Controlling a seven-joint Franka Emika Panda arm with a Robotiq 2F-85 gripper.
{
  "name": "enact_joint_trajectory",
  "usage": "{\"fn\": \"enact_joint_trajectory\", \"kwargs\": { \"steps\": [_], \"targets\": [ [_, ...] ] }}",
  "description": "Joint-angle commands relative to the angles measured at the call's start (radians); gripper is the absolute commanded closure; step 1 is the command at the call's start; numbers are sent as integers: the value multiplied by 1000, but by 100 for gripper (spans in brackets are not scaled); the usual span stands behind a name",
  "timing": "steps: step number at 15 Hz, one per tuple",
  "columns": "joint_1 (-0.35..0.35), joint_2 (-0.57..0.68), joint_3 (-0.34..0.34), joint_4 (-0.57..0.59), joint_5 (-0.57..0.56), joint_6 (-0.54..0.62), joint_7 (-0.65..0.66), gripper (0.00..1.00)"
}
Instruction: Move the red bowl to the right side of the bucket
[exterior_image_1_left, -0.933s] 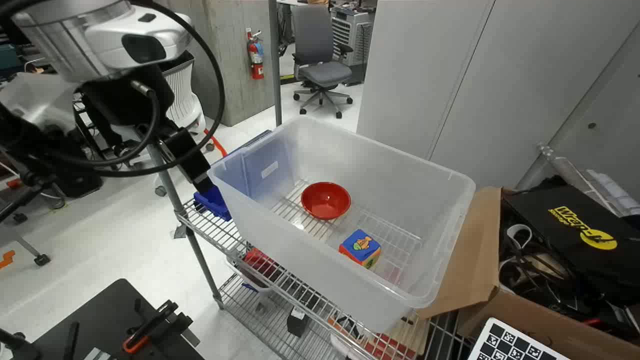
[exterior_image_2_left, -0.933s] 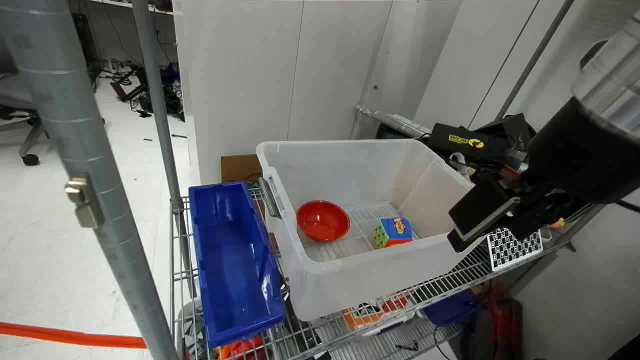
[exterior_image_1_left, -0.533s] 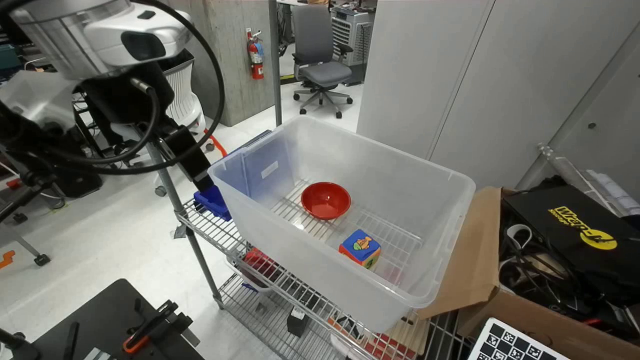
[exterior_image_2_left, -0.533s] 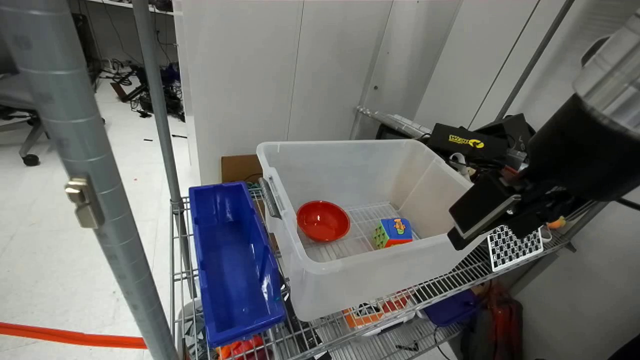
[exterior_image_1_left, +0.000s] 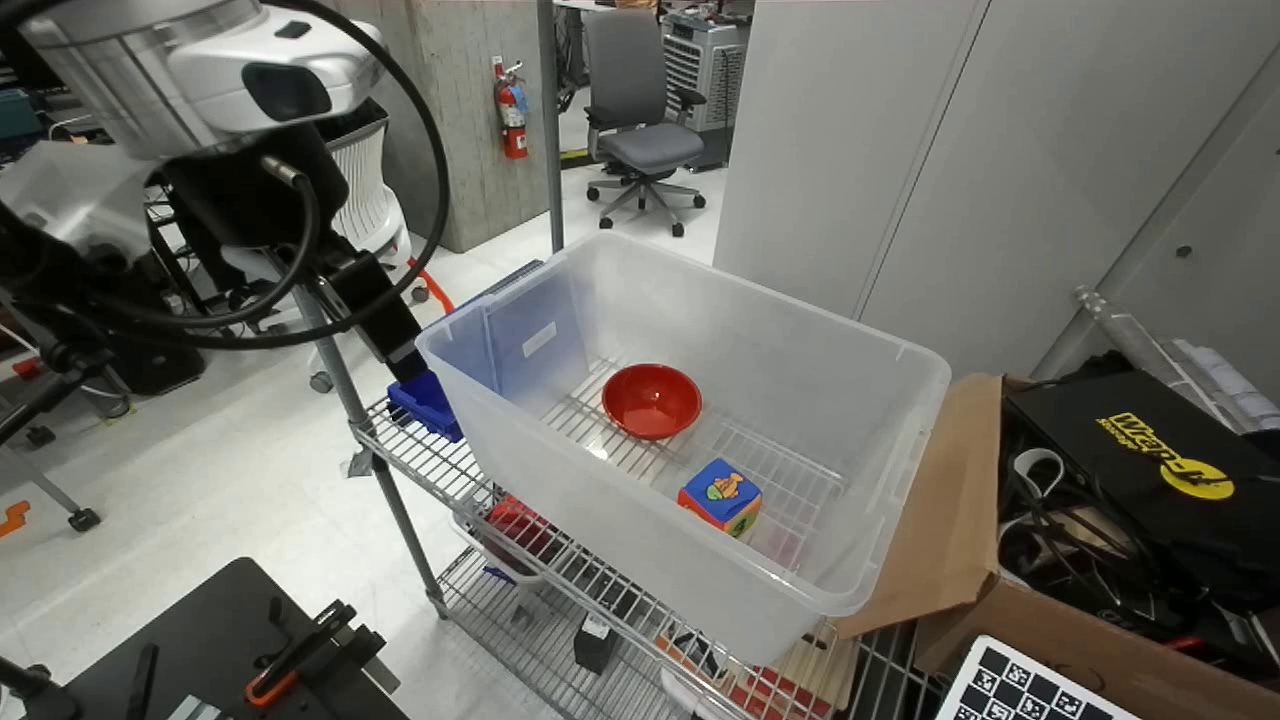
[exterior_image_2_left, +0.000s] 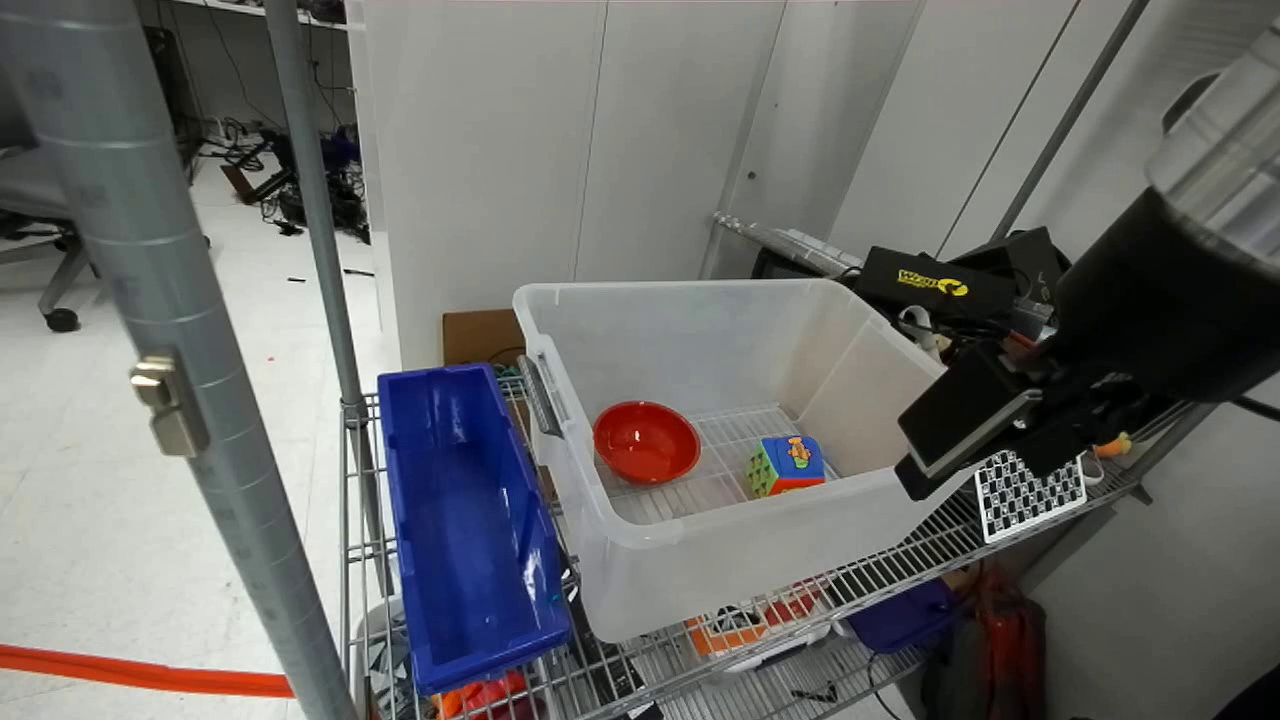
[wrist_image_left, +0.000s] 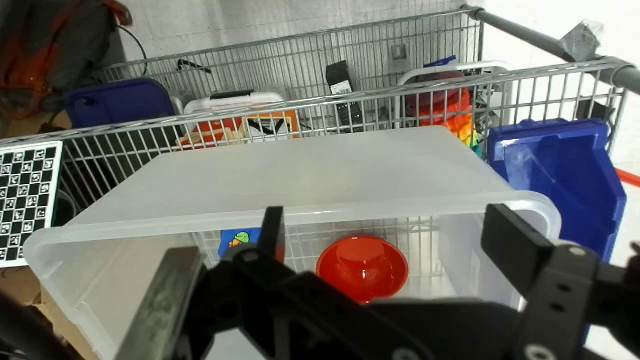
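Observation:
The red bowl (exterior_image_1_left: 652, 401) sits upright on the floor of the bucket, nearer the end by the blue bin; it also shows in an exterior view (exterior_image_2_left: 646, 442) and in the wrist view (wrist_image_left: 362, 270). The bucket (exterior_image_1_left: 620, 520) is a large translucent tub on a wire shelf; its long wall also shows in an exterior view (exterior_image_2_left: 780, 570) and in the wrist view (wrist_image_left: 300, 175). My gripper (wrist_image_left: 387, 232) is open and empty, its fingers wide apart. It is above and outside the bucket's long wall, apart from the bowl. In both exterior views only part of it shows.
A colourful toy cube (exterior_image_2_left: 787, 466) lies in the bucket beside the bowl. A blue bin (exterior_image_2_left: 470, 530) stands against one end of the bucket. A cardboard box (exterior_image_1_left: 1100, 640) with black items and a checkered board (exterior_image_2_left: 1030, 495) are at the opposite end. Metal shelf posts (exterior_image_2_left: 190, 300) rise nearby.

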Motion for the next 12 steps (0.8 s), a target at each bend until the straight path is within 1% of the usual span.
{"fn": "enact_joint_trajectory", "kwargs": {
  "steps": [1,7,9,11,12],
  "targets": [
    [16,1,-15,2,-7,-3,5,0],
    [16,1,-15,2,-7,-3,5,0],
    [28,16,-17,31,12,1,-3,0],
    [27,66,-18,87,18,26,4,0],
    [19,108,-22,135,20,37,12,0]
  ]
}}
